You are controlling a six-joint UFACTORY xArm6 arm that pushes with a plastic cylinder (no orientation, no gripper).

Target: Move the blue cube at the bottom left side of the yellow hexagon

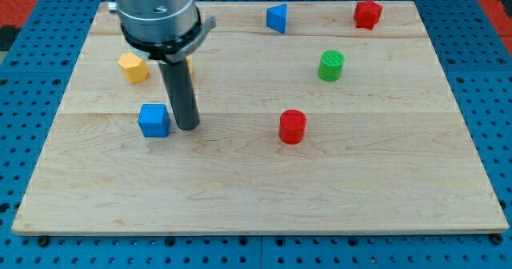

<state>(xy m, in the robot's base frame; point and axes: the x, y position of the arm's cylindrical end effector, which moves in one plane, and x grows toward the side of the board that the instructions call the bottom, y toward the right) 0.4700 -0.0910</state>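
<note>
The blue cube (154,120) sits on the wooden board (256,189) at the view's left. The yellow hexagon (134,67) lies above it, slightly to the left, with a gap between them. My tip (187,127) rests on the board right beside the cube's right face, touching or nearly touching it. The rod rises from there to the arm's grey body at the view's top left.
A blue triangular block (277,18) and a red star-like block (367,14) lie near the board's top edge. A green cylinder (331,65) stands at the right of centre. A red cylinder (292,126) stands near the middle. A blue pegboard (24,141) surrounds the board.
</note>
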